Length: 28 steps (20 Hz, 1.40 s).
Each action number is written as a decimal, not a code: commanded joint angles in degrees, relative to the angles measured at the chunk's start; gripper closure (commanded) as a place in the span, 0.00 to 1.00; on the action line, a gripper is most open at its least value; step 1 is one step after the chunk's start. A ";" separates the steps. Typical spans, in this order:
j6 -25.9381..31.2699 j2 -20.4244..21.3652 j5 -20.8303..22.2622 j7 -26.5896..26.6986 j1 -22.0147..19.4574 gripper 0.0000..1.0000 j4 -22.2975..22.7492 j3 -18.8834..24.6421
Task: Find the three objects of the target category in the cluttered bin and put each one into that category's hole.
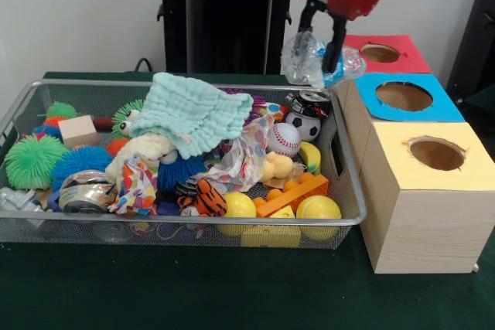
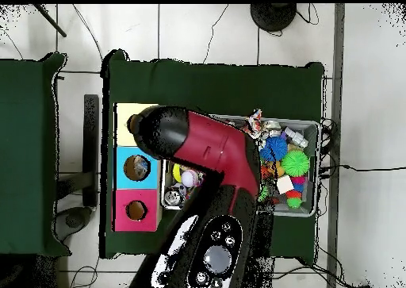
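The wire mesh bin (image 1: pixel 15 117) sits on the dark green table (image 1: pixel 193 291), its long side running across the front view, heaped with toys. Two cans show in it. One can (image 1: pixel 87 191) lies on its side near the front left corner, its long axis roughly toward the camera, silvery round end facing out; there is print on its side but I can't read it. A second, dark can (image 1: pixel 311 101) rests tilted at the far right corner, its top facing up and toward the camera, just above a small soccer ball (image 1: pixel 303 124) and a baseball (image 1: pixel 284 139); its label is also too small to read. I can't pick out a third can. A pale green cloth (image 1: pixel 189 113) drapes over the middle of the pile, with spiky puff balls (image 1: pixel 31 161) at the left. Right of the bin stand three wooden boxes; the middle one's blue top holds the round hole (image 1: pixel 404 96), opening straight up, with a red-topped box (image 1: pixel 387 53) behind and a yellow-topped box (image 1: pixel 433 152) in front. The red arm comes in from above, and its gripper (image 1: pixel 323 63) hangs over the bin's far right corner with a crumpled clear plastic bag (image 1: pixel 305 56) held between its jaws.
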<state>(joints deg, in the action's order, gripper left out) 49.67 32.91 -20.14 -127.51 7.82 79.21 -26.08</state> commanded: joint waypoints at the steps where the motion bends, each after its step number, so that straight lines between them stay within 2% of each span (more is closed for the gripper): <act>1: -1.97 -3.12 -2.14 -17.94 2.52 1.00 3.91 2.40; 10: -6.03 -3.13 -2.36 -19.74 6.00 1.00 7.62 2.92; 15: -7.99 -3.02 -1.47 -18.95 8.04 1.00 9.94 3.03; 24: -6.07 -2.98 -0.41 -16.73 8.84 1.00 11.49 2.79; 28: -8.01 -2.36 -0.41 -15.63 8.81 1.00 13.67 3.35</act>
<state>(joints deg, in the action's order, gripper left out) 44.20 32.66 -20.34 -131.80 17.29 85.88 -26.08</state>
